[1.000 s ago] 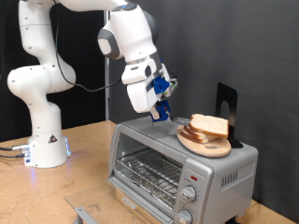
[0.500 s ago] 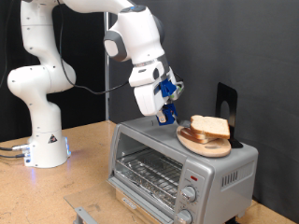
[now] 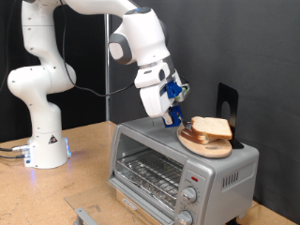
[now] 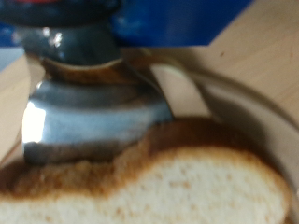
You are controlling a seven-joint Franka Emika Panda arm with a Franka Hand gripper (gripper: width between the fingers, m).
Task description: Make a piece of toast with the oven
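Hand beside the toast on top of the oven

The hand [image 3: 175, 115], its finger spread impossible to tell, hovers just beside the piece of toast [image 3: 211, 127], which lies on a wooden plate [image 3: 202, 144] atop the closed oven [image 3: 178, 167].

You see the oven [image 3: 183, 161] in brushed silver metal with a glossy glass door and wire rack. The piece of toast [image 3: 211, 127] looks soft, matt and porous, its crust rougher. The plate [image 3: 208, 146] is smooth wood. The tabletop [image 3: 80, 173] is matt wood-grain board.
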